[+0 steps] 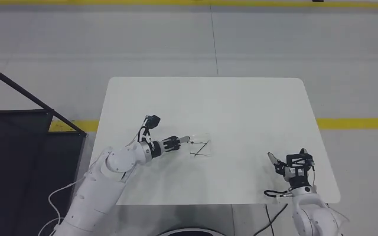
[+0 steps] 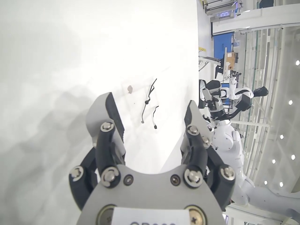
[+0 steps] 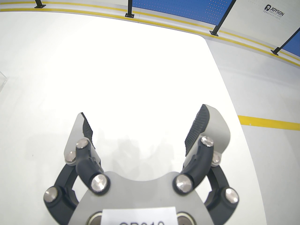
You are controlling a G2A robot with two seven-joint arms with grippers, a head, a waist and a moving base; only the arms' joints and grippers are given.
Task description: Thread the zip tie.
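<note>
**Left hand** (image 1: 186,139) (image 2: 150,100): open, fingers spread, holding nothing. It sits low over the white tabletop (image 1: 236,100) and points at the zip ties.

**Zip ties:** a longer black zip tie (image 2: 146,102) (image 1: 201,149) lies just ahead of the left hand's fingertips, slightly left of the tabletop's centre and toward the near edge. A shorter zip tie (image 2: 154,117) lies just beside it. Both rest loose on what appears to be a clear flat tray (image 2: 137,87).

**Right hand** (image 1: 289,158) (image 3: 143,111): open and empty. It is above bare tabletop near the right front corner, well apart from the zip ties.
</note>
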